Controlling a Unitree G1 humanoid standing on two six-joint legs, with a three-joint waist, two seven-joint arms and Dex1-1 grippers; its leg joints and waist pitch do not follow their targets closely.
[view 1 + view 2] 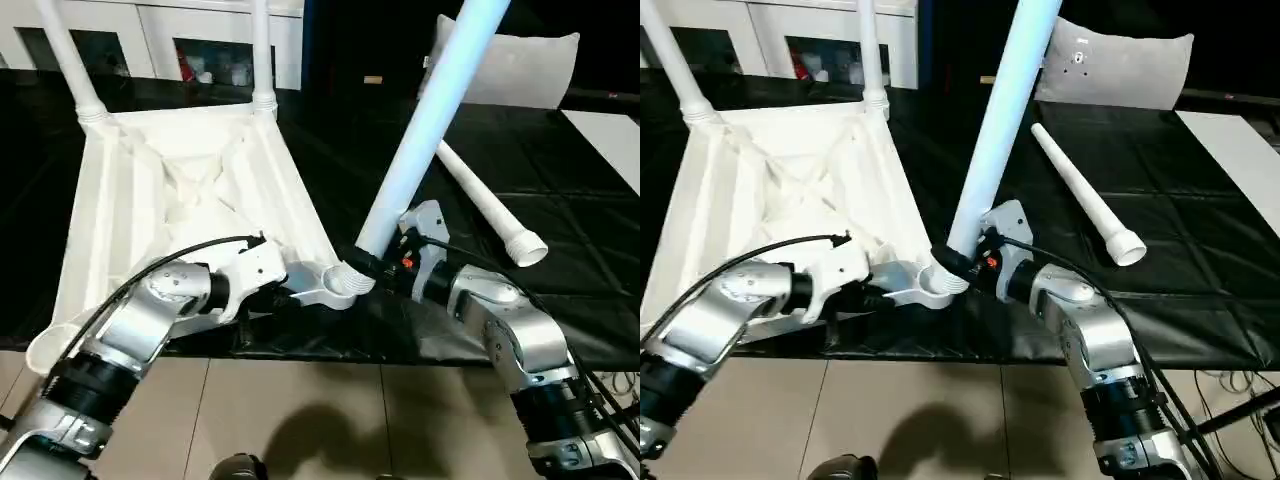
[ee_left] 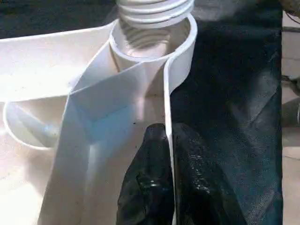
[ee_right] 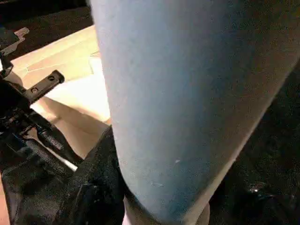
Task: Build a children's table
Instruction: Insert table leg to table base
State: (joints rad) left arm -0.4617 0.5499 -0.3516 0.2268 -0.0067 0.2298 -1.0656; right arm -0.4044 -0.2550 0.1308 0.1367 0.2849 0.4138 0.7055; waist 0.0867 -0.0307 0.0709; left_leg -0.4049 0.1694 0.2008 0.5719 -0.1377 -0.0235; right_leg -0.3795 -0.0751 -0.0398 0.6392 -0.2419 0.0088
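Observation:
The children's table top [image 1: 170,190] lies upside down on the black work table, ribbed underside up. Two white legs [image 1: 70,60] [image 1: 262,50] stand in its far corner sockets. My right gripper [image 1: 378,262] is shut on the lower end of a third leg [image 1: 430,110], which leans to the right. Its threaded collar [image 2: 154,9] sits at the mouth of the near right corner socket [image 1: 340,283]. My left gripper [image 1: 283,293] is shut on the top's thin rim wall [image 2: 166,154] just beside that socket. A fourth leg [image 1: 490,215] lies loose on the black cover to the right.
A white glass-door cabinet [image 1: 200,40] stands behind the work table, and a white cushion [image 1: 520,65] is at the back right. The near edge of the work table runs just under my grippers, with tiled floor [image 1: 300,410] below. The top's near left socket [image 1: 50,345] overhangs that edge.

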